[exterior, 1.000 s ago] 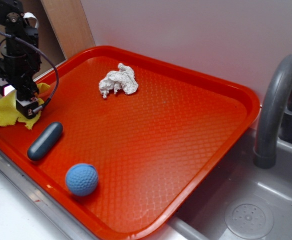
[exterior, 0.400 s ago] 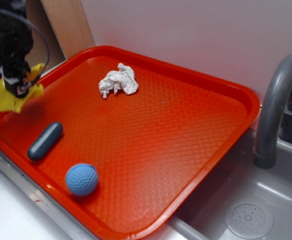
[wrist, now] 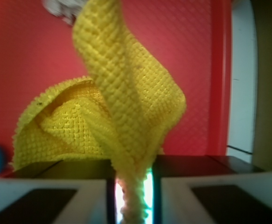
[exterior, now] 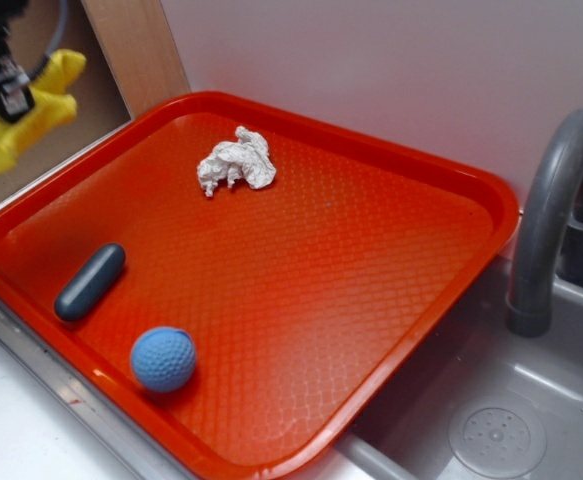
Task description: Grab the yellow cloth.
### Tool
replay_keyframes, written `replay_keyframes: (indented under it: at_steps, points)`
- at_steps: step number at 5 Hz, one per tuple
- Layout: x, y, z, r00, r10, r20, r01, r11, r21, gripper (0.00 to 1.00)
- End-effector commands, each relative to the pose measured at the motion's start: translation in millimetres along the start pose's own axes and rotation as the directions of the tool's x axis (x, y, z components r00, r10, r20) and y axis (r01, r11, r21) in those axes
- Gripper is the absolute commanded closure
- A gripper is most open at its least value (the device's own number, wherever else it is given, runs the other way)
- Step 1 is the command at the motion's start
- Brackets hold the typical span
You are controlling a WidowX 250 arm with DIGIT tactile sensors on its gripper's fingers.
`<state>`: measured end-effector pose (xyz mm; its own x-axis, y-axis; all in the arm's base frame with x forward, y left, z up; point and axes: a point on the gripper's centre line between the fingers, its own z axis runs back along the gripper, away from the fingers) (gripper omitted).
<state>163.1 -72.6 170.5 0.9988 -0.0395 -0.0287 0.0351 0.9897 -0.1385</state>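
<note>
The yellow cloth [exterior: 6, 125] hangs in the air at the top left of the exterior view, above and beyond the left corner of the red tray [exterior: 441, 160]. My gripper [exterior: 9, 100] is shut on it, and only the gripper's tip shows at the frame edge. In the wrist view the yellow cloth [wrist: 122, 116] fills the middle, with a bunched fold pinched in my gripper [wrist: 133, 186] and the rest draping away over the tray [wrist: 28, 60] below.
On the tray lie a white wad of paper [exterior: 236, 162] at the back, a dark grey capsule [exterior: 90, 281] at the left and a blue ball [exterior: 163, 358] near the front edge. A grey faucet [exterior: 551, 210] and sink [exterior: 496, 435] stand to the right.
The gripper has risen from the tray's left corner, lifting the yellow cloth off the tray and up toward the top left. Nothing else moved.
</note>
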Motion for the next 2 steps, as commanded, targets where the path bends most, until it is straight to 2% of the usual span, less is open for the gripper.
replay_keyframes:
  at_steps: [1,2]
  points:
    - [-11.1,10.1,65.7,0.986,0.009,0.168,0.023,0.981,-0.190,1.00]
    - [-9.2,15.7,68.9,0.979,-0.021,0.202,0.056,0.984,-0.172,1.00]
